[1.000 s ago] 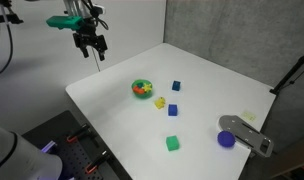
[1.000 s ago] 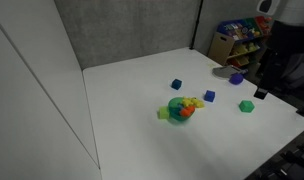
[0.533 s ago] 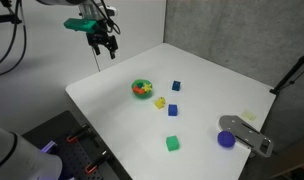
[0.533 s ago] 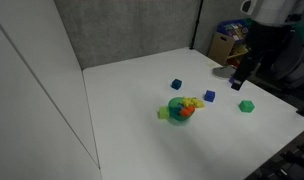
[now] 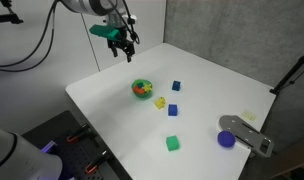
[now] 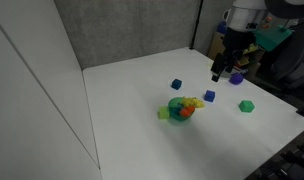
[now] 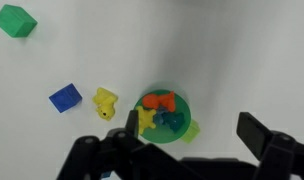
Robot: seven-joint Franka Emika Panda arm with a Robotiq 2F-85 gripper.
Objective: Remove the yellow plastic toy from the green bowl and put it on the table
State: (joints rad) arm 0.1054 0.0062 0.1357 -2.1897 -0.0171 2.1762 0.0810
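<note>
Gripper empty, jaws spread wide, hanging high above table, roughly over green bowl. Yellow plastic toy in bowl, among other pieces.

In the wrist view the green bowl is crowded. An orange piece and a blue piece press close around the yellow toy, leaving little room for jaws inside. A pale-green piece sits just beside the rim at 4 o'clock. A yellow toy bear stands near at 9 o'clock, with a blue cube beyond it. A green cube is well apart at 10 o'clock. From 12 to 3 o'clock the worktop lies bare.
</note>
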